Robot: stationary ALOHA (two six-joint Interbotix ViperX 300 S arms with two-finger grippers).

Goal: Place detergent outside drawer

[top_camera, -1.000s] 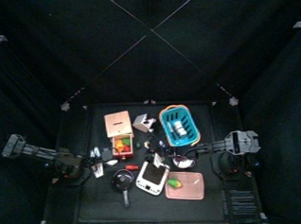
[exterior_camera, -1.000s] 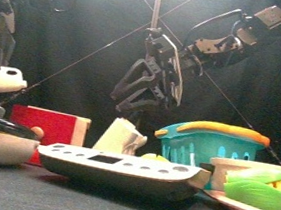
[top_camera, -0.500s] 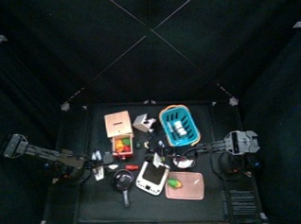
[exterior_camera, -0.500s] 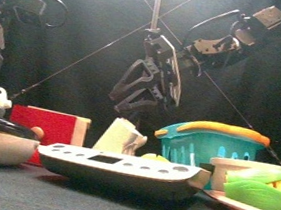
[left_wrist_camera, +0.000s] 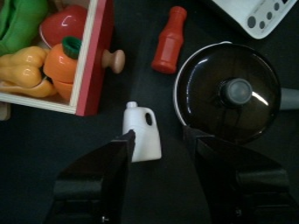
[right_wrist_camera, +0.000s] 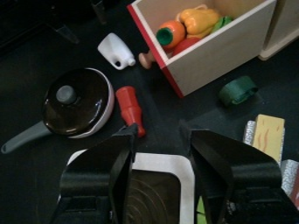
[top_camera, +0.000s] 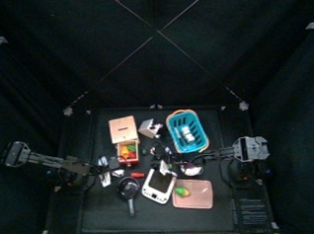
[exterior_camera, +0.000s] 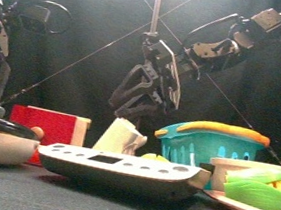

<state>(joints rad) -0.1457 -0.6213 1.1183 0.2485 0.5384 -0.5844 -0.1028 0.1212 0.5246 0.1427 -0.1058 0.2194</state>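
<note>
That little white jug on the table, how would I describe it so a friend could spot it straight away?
Find the red-fronted drawer full of toy fruit, then the black lidded pan. The white detergent jug lies on the dark table between them, below the left gripper's open jaws. It is the only white, handled bottle; its neighbour is a red bottle.

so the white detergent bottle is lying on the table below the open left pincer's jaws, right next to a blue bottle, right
Not quite: the bottle beside the white detergent bottle is red, not blue, as the left wrist view shows. The detergent does lie on the table below the open left pincer's jaws.
</note>
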